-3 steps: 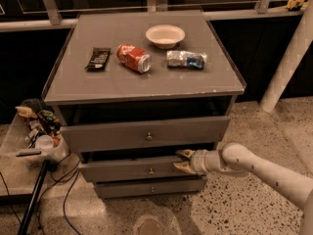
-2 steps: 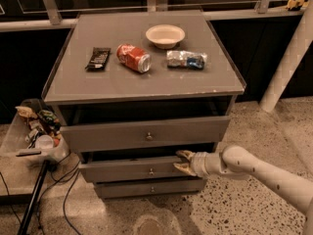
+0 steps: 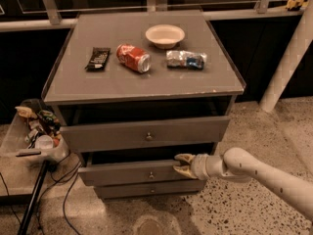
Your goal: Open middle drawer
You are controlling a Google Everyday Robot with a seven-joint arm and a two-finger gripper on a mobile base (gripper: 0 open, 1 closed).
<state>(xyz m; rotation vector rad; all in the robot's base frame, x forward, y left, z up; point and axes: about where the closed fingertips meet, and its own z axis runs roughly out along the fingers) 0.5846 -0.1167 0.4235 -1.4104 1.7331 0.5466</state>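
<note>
The grey cabinet has three drawer fronts. The middle drawer (image 3: pixel 132 173) has a small round knob (image 3: pixel 150 175) at its centre and stands pulled out a little, with a dark gap above it. My gripper (image 3: pixel 181 164) is at the right end of the middle drawer's front, at its top edge, to the right of the knob. The white arm (image 3: pixel 254 173) reaches in from the lower right. The inside of the drawer is hidden.
The taller top drawer (image 3: pixel 146 133) also stands out a little. The thin bottom drawer (image 3: pixel 149 190) is below. On the cabinet top lie a white bowl (image 3: pixel 165 35), a red can (image 3: pixel 133 58), a dark snack bar (image 3: pixel 98 58) and a crumpled packet (image 3: pixel 186 59). A bin of clutter (image 3: pixel 36 131) and cables stand at the left.
</note>
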